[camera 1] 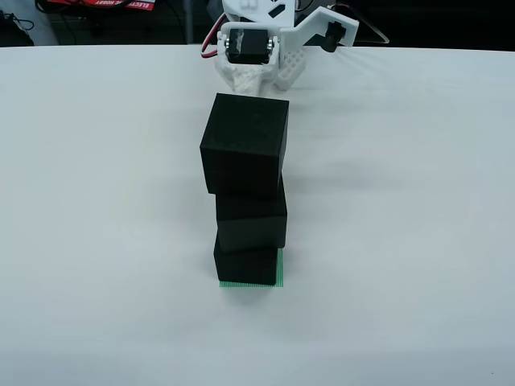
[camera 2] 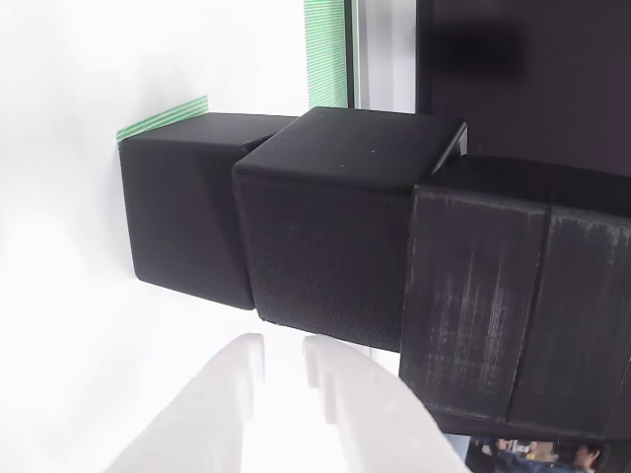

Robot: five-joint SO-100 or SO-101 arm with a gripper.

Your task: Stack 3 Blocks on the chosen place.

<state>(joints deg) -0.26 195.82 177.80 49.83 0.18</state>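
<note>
Seen from the front camera, the three black blocks stand as one column near the middle of the white table (camera 1: 96, 201). The bottom block (camera 1: 245, 264) sits on the green striped patch (camera 1: 281, 272), which peeks out along the block's right and near edges. The middle block (camera 1: 251, 221) rests on it a little to the right, and the top block (camera 1: 244, 154) sits turned slightly and overhangs to the left. By the look of it the stacking is done.

The gripper (camera 1: 265, 76) lies straight behind the column, at the far side of the table, apart from every block. So the stack stands directly on the near side of the gripper, and a backward, lifting retreat seems the safe one.

The view that rides on the gripper shows what the front camera cannot: the two white fingertips (camera 2: 242, 360) stand a little apart with nothing between them, clear of the blocks. In it the bottom block (camera 2: 182, 212) is at left on the green patch (camera 2: 163, 116), the middle block (camera 2: 325, 227) is in the centre, and the top block (camera 2: 513, 296) is at right. Both views show the overhang, which looks like the tipping risk.
</note>
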